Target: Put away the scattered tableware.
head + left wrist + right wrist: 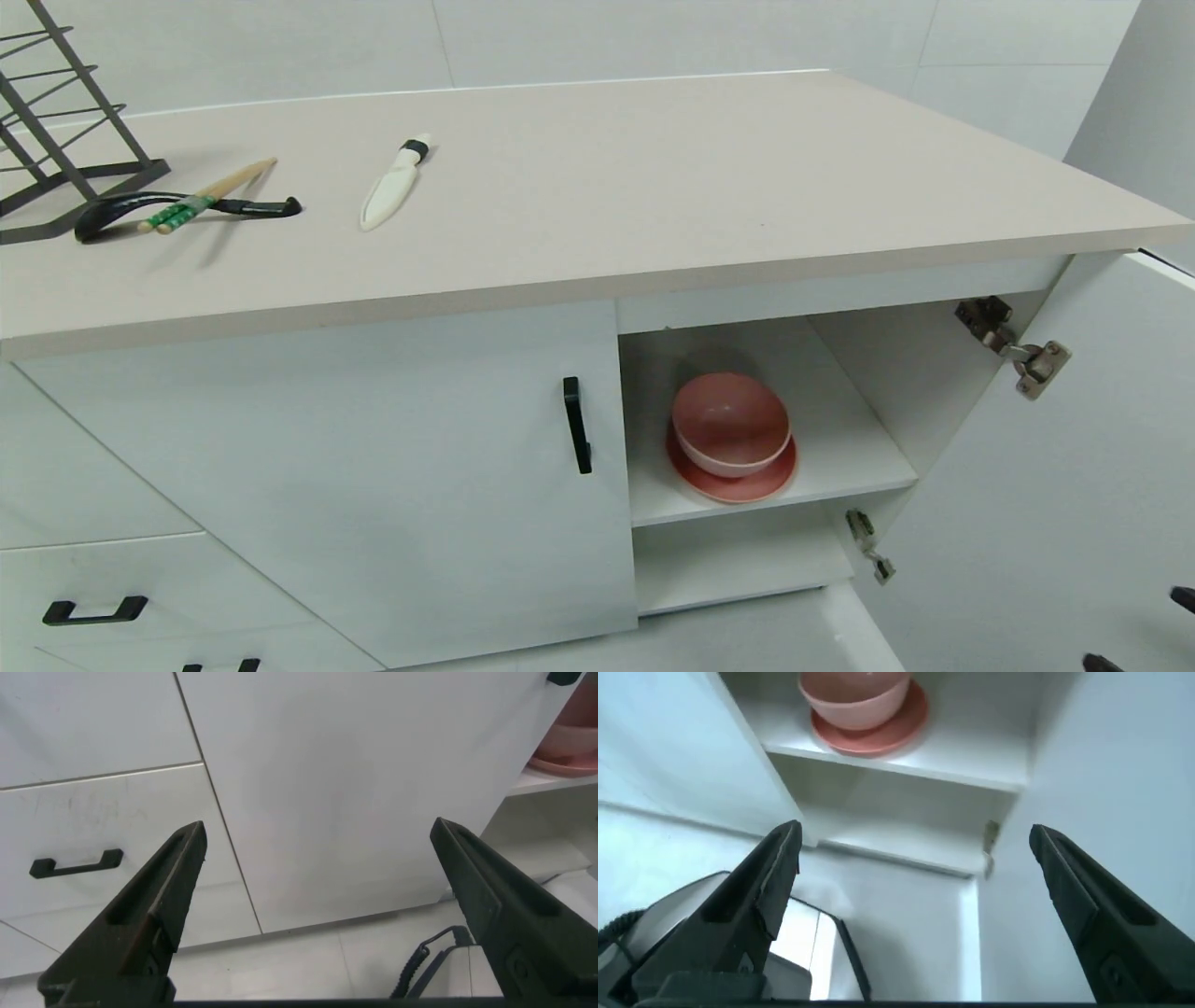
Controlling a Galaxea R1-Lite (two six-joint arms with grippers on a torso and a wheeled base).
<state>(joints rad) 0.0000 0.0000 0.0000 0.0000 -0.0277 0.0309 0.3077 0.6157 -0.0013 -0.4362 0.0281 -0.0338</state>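
Observation:
On the beige countertop (653,187) lie a white knife with a black band (393,185), a pair of wooden chopsticks with green bands (201,198) and a black ladle (177,207) under them. Inside the open cabinet, a pink bowl (730,422) (854,693) sits on a pink plate (738,483) (901,733) on the upper shelf (840,457). My right gripper (915,833) (1141,631) is open and empty, low, in front of the open cabinet. My left gripper (318,831) is open and empty, facing the closed door; the plate's edge (570,758) shows beside it.
A black wire rack (56,121) stands at the counter's far left. The right cabinet door (1055,485) is swung open; the left door with its black handle (577,425) is closed. Drawers with black handles (93,611) (75,865) are at lower left.

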